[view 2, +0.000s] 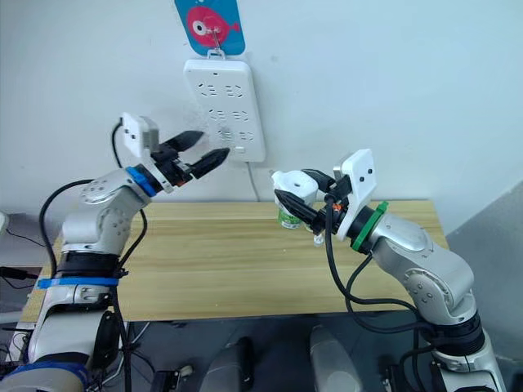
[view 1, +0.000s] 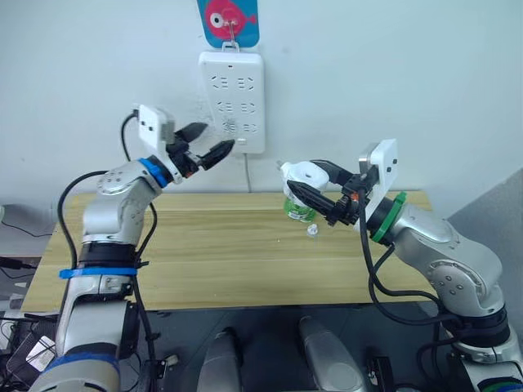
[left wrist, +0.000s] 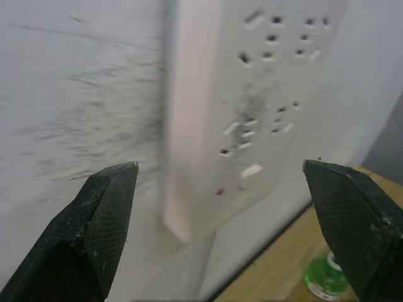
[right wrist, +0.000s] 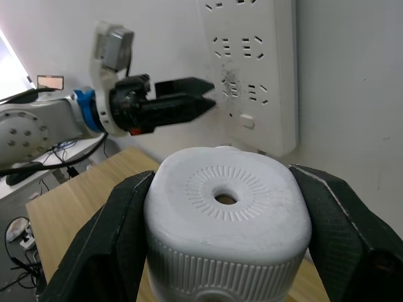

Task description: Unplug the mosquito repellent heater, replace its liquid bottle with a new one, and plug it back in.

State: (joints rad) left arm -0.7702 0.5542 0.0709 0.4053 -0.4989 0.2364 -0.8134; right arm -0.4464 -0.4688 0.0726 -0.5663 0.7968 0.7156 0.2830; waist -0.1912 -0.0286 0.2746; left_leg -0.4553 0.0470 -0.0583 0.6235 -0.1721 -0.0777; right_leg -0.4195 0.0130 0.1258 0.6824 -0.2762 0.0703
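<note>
Right wrist view, right gripper (right wrist: 227, 251) clamped around mosquito repellent heater (right wrist: 228, 214), left gripper (view 1: 214, 140) wide open, empty.

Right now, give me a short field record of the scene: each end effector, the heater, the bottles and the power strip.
left end effector: open, empty, raised beside the long white wall power strip
right end effector: shut on the small white plastic heater with round vent hole, held above the wooden table
power strip sockets: nothing plugged in
green bottle: directly under the heater; whether attached, cannot tell
small clear object: on the table under the right end effector
</note>
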